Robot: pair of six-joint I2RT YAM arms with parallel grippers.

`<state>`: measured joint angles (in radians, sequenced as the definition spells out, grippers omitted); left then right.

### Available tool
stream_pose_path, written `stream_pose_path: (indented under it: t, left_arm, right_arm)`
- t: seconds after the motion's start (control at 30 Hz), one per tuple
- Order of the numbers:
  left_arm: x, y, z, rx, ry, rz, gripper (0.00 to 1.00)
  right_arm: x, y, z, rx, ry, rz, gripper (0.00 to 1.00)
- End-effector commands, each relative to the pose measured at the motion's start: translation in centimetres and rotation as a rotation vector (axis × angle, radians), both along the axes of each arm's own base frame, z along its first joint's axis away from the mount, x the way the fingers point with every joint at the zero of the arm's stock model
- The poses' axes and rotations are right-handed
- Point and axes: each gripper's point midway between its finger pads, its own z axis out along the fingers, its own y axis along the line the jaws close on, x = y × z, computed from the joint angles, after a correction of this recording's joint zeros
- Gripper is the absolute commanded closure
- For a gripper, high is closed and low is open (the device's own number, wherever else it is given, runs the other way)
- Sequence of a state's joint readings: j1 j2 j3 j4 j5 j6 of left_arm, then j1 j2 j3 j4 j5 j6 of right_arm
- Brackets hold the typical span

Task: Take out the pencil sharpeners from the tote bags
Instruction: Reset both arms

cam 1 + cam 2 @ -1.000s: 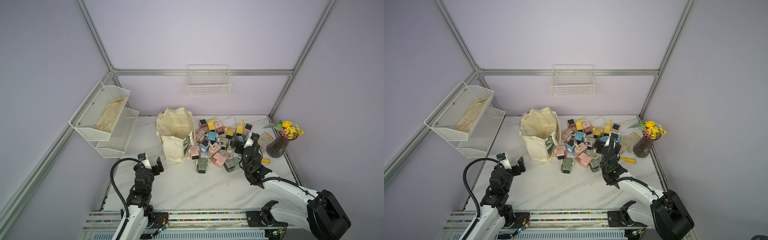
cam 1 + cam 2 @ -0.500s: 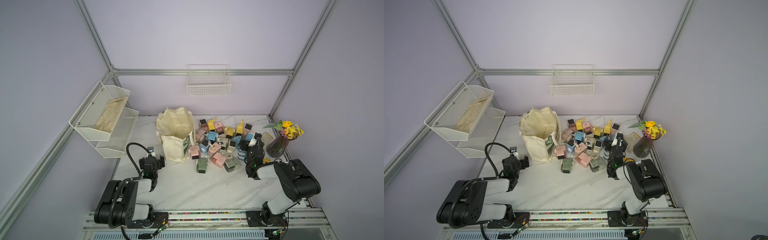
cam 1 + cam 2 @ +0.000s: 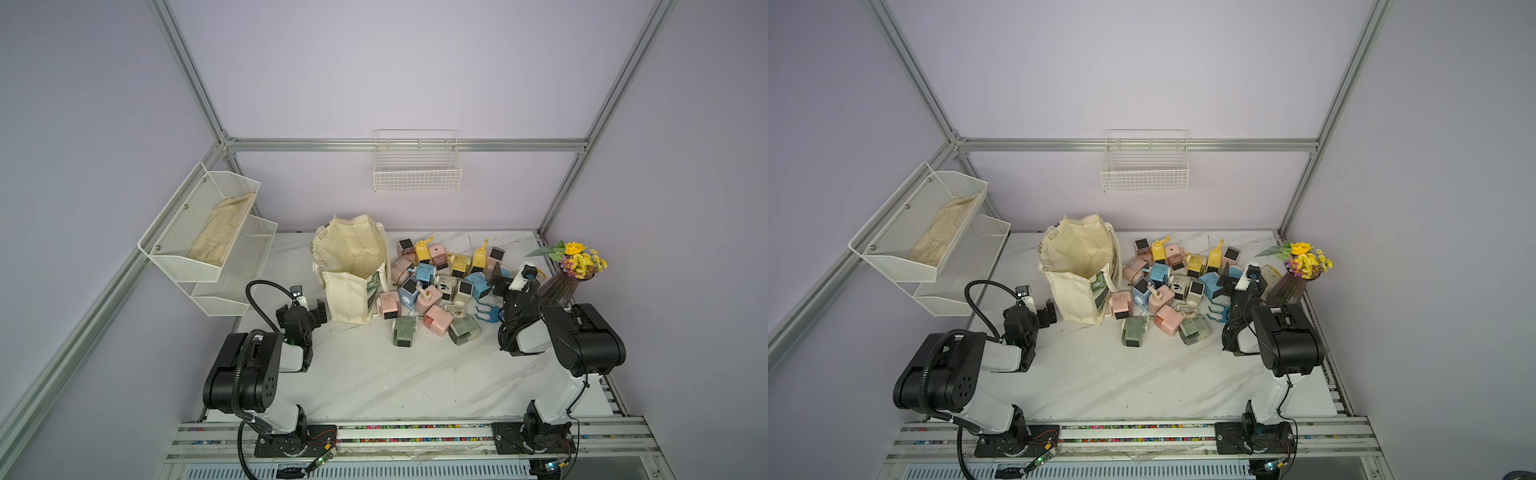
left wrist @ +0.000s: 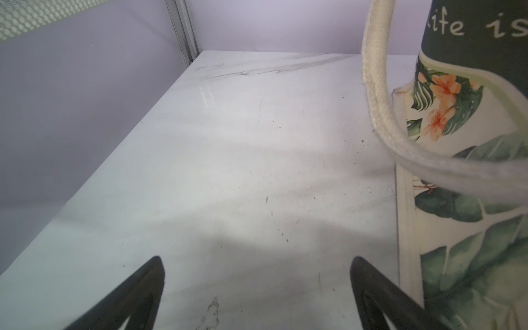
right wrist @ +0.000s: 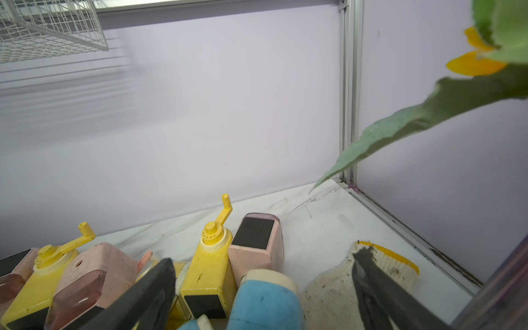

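The cream tote bag (image 3: 353,270) (image 3: 1077,270) stands upright at the back left of the table, and its open mouth shows only cream lining. Several pencil sharpeners (image 3: 436,286) (image 3: 1167,286) in pink, yellow, blue and green lie heaped to its right. My left gripper (image 3: 305,312) (image 3: 1034,313) is open just left of the bag. In the left wrist view my left gripper (image 4: 257,260) holds nothing, with the bag's leafy print (image 4: 471,228) beside it. My right gripper (image 3: 513,282) (image 5: 264,257) is open at the heap's right edge. A blue sharpener (image 5: 265,303) lies under its gap.
A dirty white glove (image 5: 328,291) and a blue hand rake (image 3: 486,312) lie by the right gripper. A vase of flowers (image 3: 559,286) stands at the right edge. White mesh shelves (image 3: 208,249) hang on the left wall. A wire basket (image 3: 417,166) hangs on the back wall.
Both arms have folded up, their elbows now raised near the front. The left gripper has come closer to the bag. The right gripper has shifted back toward the vase. Both stayed open.
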<state>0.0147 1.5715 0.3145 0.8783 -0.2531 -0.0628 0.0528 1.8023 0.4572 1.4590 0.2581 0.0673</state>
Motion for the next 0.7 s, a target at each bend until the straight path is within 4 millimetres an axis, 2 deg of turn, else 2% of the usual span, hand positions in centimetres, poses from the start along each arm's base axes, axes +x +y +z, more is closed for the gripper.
stream_pose_path:
  t: [0.0, 0.5, 0.67]
  left_arm:
    - [2.19, -0.51, 4.02, 0.023, -0.132, -0.038, 0.0]
    - [2.17, -0.5, 3.95, 0.023, -0.131, -0.038, 0.0]
    - [2.17, -0.49, 3.98, 0.023, -0.133, -0.038, 0.0]
  right_arm:
    - [-0.4, 0.28, 2.45, -0.001, -0.085, 0.016, 0.03]
    - [0.18, 0.5, 2.02, -0.004, -0.065, 0.027, 0.03]
    - [-0.35, 0.49, 2.3, -0.004, -0.08, 0.028, 0.03]
